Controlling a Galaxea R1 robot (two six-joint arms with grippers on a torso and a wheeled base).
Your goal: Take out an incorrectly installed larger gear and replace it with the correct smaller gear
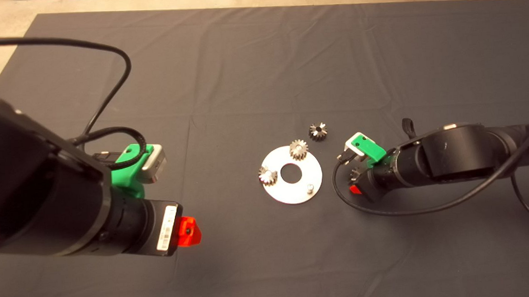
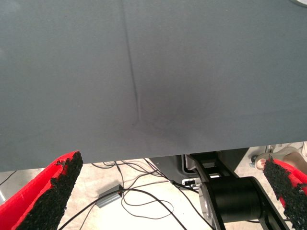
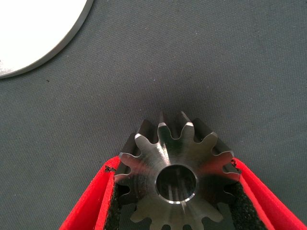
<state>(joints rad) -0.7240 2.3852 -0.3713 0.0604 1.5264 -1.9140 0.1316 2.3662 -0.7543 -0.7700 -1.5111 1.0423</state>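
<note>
Dark mat (image 1: 242,68) under a steel disc (image 1: 313,173) with two small gears (image 1: 299,150) seated, one peg (image 1: 310,188) bare. Right gripper (image 3: 177,191) just beside disc, clamped on large gear (image 3: 175,175), off its peg. Removal step, by the look of it. Next: set down, fetch small gear (image 1: 318,130) beyond disc. Left gripper (image 2: 168,191) parked wide open, empty, over mat edge.

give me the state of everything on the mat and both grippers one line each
larger gear: gripped by the right gripper, off the plate, beside it.
round plate: flat on the mat, two small gears on its pegs, third peg bare.
smaller gear: loose on the mat beyond the plate.
right gripper: shut on the larger gear.
left gripper: open, empty, well away from the plate.
</note>
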